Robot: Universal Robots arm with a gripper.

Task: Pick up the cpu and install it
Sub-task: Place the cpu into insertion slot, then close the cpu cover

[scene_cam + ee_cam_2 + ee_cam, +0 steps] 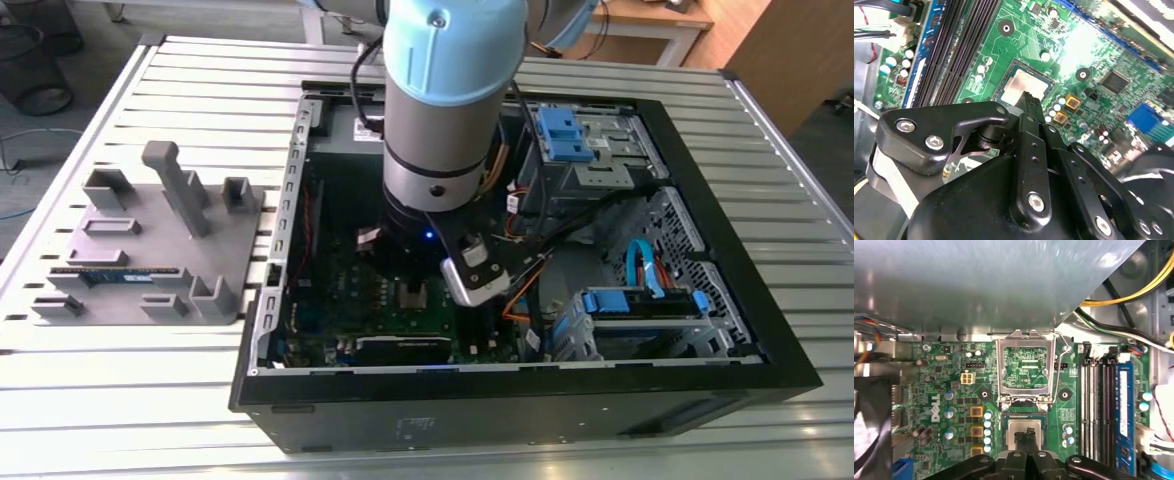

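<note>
The cpu (1025,428) is a small silver square lying flat in the socket on the green motherboard (954,390), just below the raised silver socket frame (1026,347). In the second wrist view the cpu (1025,84) sits right beyond my black fingertips (1030,100). My gripper (1026,440) hangs directly over the chip's middle with its two fingers pressed together, tips at or just above the metal top. I cannot tell whether they touch it. In the exterior view the arm (434,120) reaches straight down into the open computer case (521,380).
Black memory slots (1096,405) and a blue slot run beside the socket. Yellow and black cables (1124,295) cross near the case wall. Blue drive bays (581,140) stand in the case. A grey parts fixture (200,250) holding a memory stick (114,272) lies at the exterior view's left.
</note>
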